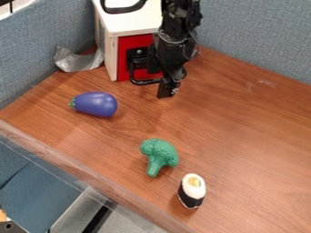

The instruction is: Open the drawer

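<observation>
Red drawer (123, 52) sat in the white cabinet (130, 23) at the back left of the worktop (243, 136). Judged light but stiff, the cabinet liable to slide along. Best hold: middle of the black handle (144, 83). Front faced down the view; handle's long axis ran crosswise. Gripper (168, 91) hung beside the handle; could not tell whether spread or pressed together.

Wooden table (249, 136): cabinet (124, 28), silver sheet (77, 62), eggplant (97, 104), broccoli (160, 154), sushi (192, 191).
</observation>
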`<state>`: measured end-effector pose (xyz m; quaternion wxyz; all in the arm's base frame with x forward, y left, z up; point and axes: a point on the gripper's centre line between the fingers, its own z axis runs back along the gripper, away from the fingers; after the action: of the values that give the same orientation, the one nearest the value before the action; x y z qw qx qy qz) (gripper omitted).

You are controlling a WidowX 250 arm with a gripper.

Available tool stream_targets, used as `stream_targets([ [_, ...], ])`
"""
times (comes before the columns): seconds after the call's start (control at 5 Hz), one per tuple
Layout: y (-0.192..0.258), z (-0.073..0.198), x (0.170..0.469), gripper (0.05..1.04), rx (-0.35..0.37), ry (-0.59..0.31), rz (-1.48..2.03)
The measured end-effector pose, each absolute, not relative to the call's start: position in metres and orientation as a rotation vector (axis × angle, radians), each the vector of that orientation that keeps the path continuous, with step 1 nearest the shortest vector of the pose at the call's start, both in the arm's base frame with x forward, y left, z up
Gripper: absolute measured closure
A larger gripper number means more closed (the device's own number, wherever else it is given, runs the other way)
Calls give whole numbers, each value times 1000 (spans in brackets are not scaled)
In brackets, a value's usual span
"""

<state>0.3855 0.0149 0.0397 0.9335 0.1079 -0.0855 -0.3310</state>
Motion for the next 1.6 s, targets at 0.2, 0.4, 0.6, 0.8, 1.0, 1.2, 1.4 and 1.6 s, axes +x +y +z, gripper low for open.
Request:
stream_targets([
  [0.2, 15, 35, 387, 401, 223, -165, -667],
  [0.4, 14, 36, 388, 704, 225, -168, -670],
  [0.6, 11, 37, 389, 910, 217, -175, -675],
  [0.8, 0, 36, 389, 959, 202, -179, -697],
  [1.0, -13, 36, 387, 962, 193, -180, -718],
  [1.2, -19, 35, 385, 962, 190, -179, -728],
  [1.4, -28, 35, 379, 962, 185, -178, -747],
  [1.6, -39, 35, 372, 962, 177, -177, -766],
])
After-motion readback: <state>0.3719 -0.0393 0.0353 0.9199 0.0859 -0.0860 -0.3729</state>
